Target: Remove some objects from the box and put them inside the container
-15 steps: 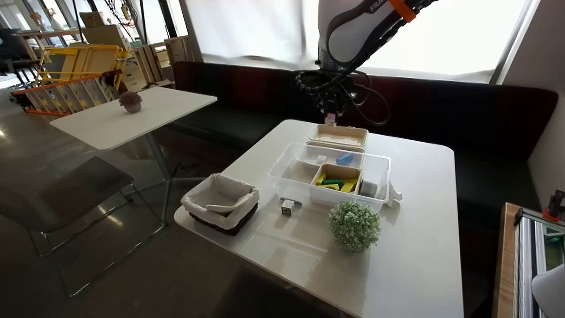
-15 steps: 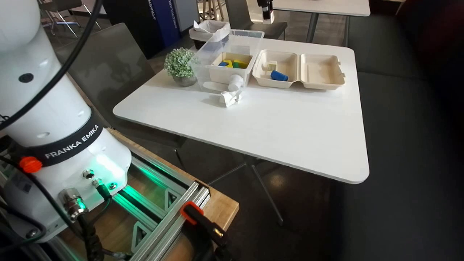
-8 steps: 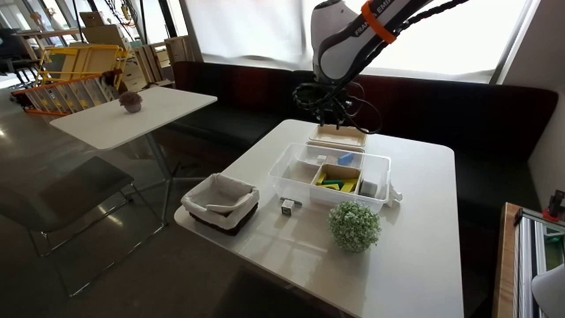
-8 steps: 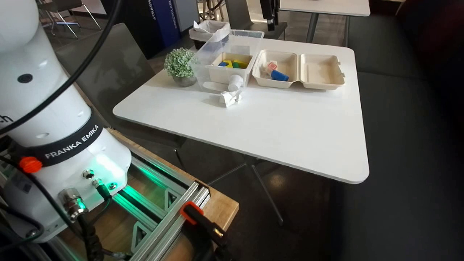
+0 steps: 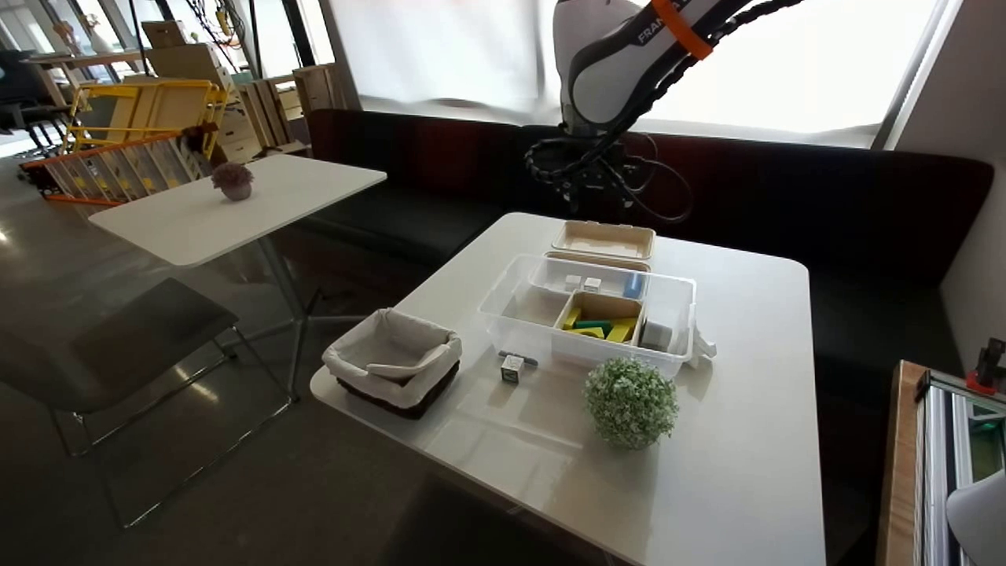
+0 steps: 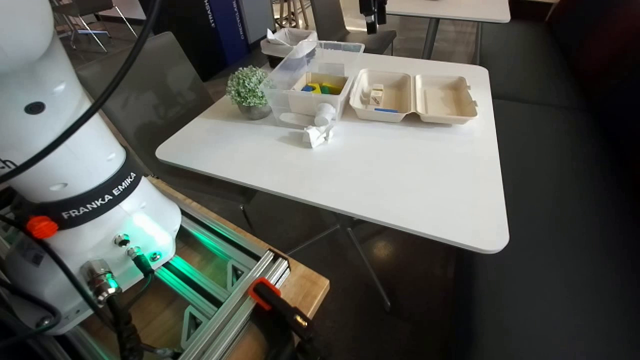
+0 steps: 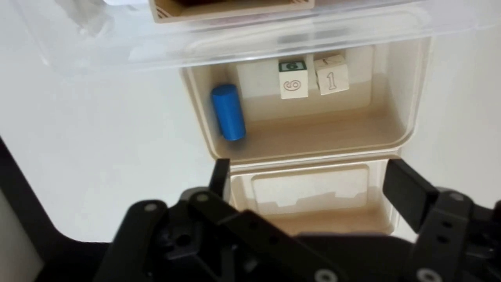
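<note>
In the wrist view the claw (image 7: pixel 307 170) has its two black fingers spread wide apart, with the lid of the tan takeout clamshell (image 7: pixel 332 135) showing between them. In both exterior views it hangs in the air, higher than the worktop (image 5: pixel 747 393).

The clamshell lies open, its base just beside a clear plastic tub (image 5: pixel 534 339) and its lid on the side away from it. In the base a blue cylinder (image 7: pixel 229 112) lies on its side near a short wall; its long axis runs from the tub side toward the hinge, with a flat round end facing the tub. A green-framed number cube (image 7: pixel 293 85) sits nearly square to the base, and just beside it is a plain number cube (image 7: pixel 332 81) showing a 1, slightly turned.

Yellow blocks (image 5: pixel 621 328) and a green block (image 5: pixel 595 325) lie inside the tan box (image 5: pixel 603 303) within the tub. In an exterior view the right-hand yellow block's long axis slants from upper right to lower left, and the green one's runs roughly left to right; the other yellow pieces are partly hidden.

A leafy green ball (image 5: pixel 631 403) stands near the tub.
</note>
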